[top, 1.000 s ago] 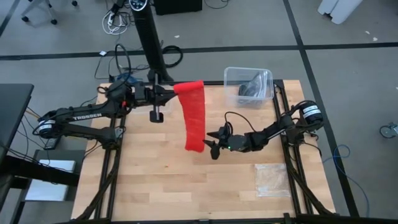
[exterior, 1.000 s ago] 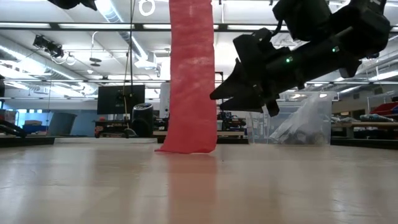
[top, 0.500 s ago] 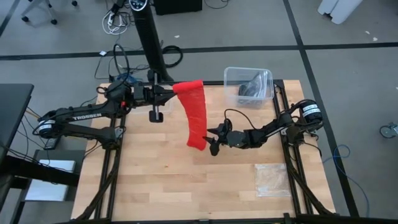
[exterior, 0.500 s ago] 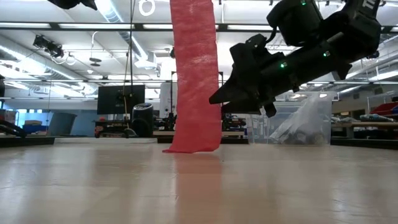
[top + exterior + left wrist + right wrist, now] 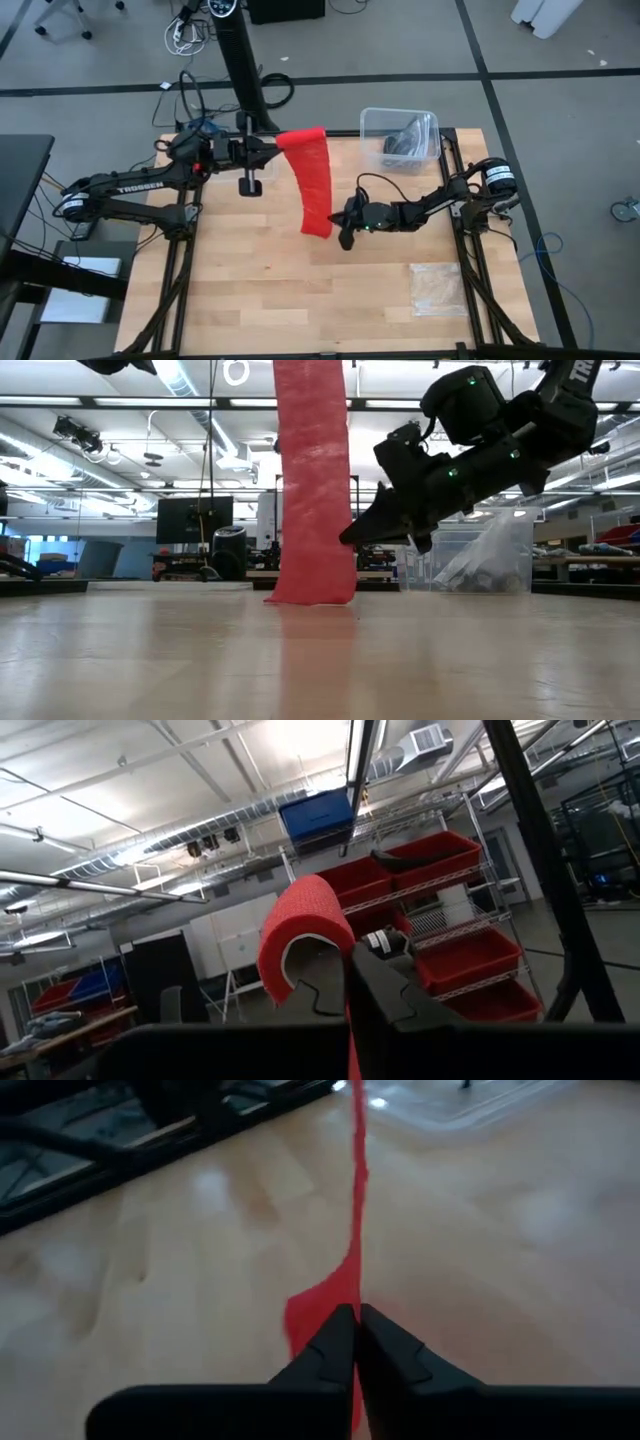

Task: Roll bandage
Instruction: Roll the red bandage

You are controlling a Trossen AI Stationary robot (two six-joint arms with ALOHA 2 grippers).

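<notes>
Red bandage [image 5: 316,183] hangs full-length and unrolled over mid-counter [image 5: 260,290]. The left claw [image 5: 272,151] pinches its top end; the right claw [image 5: 352,536] is clamped on its lower edge. All the rolling remains.

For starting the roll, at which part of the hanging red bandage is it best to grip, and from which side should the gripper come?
Grip the bandage near its free bottom end, coming level from the right edge. The left gripper holds the top, so the strip hangs flat with its end just at the table. The right gripper is shut on that lower edge already, which seems a good place.
</notes>
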